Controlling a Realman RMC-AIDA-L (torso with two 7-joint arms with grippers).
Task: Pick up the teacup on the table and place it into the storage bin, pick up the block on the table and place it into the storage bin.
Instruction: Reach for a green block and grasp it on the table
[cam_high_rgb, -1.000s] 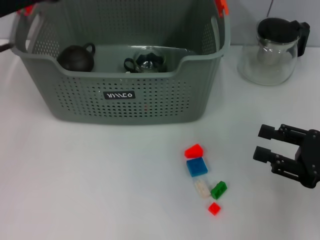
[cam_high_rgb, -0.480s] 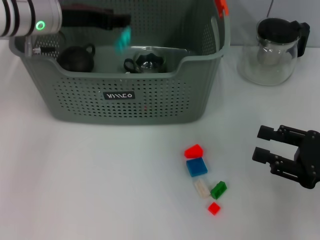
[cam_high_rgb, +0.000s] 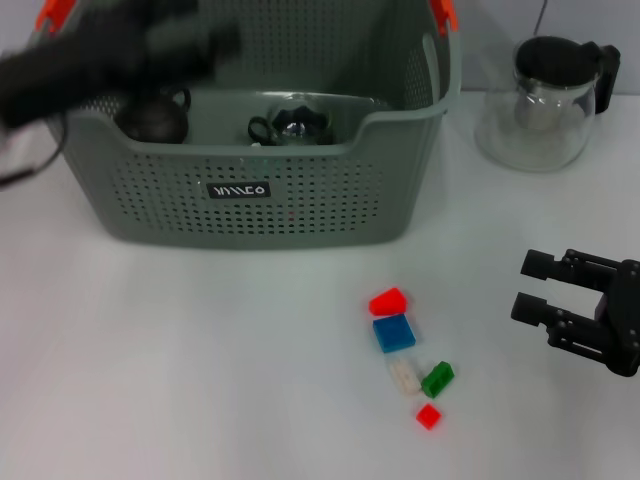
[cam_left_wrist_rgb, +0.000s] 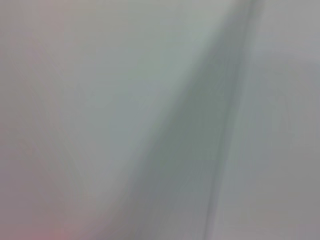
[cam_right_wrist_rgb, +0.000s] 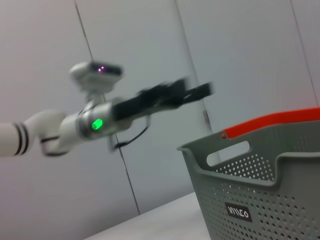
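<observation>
The grey storage bin (cam_high_rgb: 300, 205) stands at the back of the table; its front corner also fills the lower right of the right wrist view (cam_right_wrist_rgb: 260, 200). Inside it lie a dark handled pot (cam_high_rgb: 152, 115) and a clear glass teacup (cam_high_rgb: 292, 122). On the table in front lie several small blocks: a red block (cam_high_rgb: 388, 301), a blue block (cam_high_rgb: 394, 333), a white block (cam_high_rgb: 404, 377) and a green block (cam_high_rgb: 437, 379). My left gripper (cam_high_rgb: 215, 40) is a dark blur over the bin's back left, also seen in the right wrist view (cam_right_wrist_rgb: 200, 91). My right gripper (cam_high_rgb: 528, 285) hovers open, right of the blocks.
A glass pitcher with a black lid (cam_high_rgb: 548, 100) stands at the back right, beside the bin. A second, small red block (cam_high_rgb: 428, 416) lies nearest the table's front. The left wrist view is only a grey blur.
My left arm is swinging over the bin's left side. The teal block that hung at its tip half a second ago no longer shows. The right gripper has hardly shifted.
</observation>
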